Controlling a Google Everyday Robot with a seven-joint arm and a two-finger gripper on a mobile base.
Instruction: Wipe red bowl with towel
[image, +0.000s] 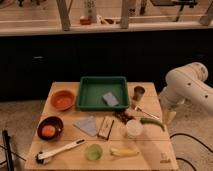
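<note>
Dark cabinets stood behind a pale wooden table (150, 145) on a speckled floor. At the right edge of the table hung the white, rounded arm (187, 85), and its gripper (170, 118) pointed down just off the table's side. Whether it was open or closed could not be told, and it held nothing that could be seen.

1 green rectangular plastic tray (86, 96) sat at the back centre, holding 1 thick grey-blue pad (110, 99). Left of it and just beside it stood the red bowl (62, 100), round, glossy and with nothing inside. Nearer the front left, a maroon bowl (50, 128) held 1 orange round fruit (48, 131).

The towel (86, 125), flat, thin and grey-blue, lay between the 2 bowls and the table's middle, well apart from the gripper. A brown block (105, 127) lay just right of it. A white-handled brush (60, 150) lay along the front left.

Smaller things were a white tub (134, 128), a green cup (94, 151), a metal cup (139, 92), a banana (123, 151) and a long green vegetable (151, 122). A small mark at the front right corner was unreadable.
</note>
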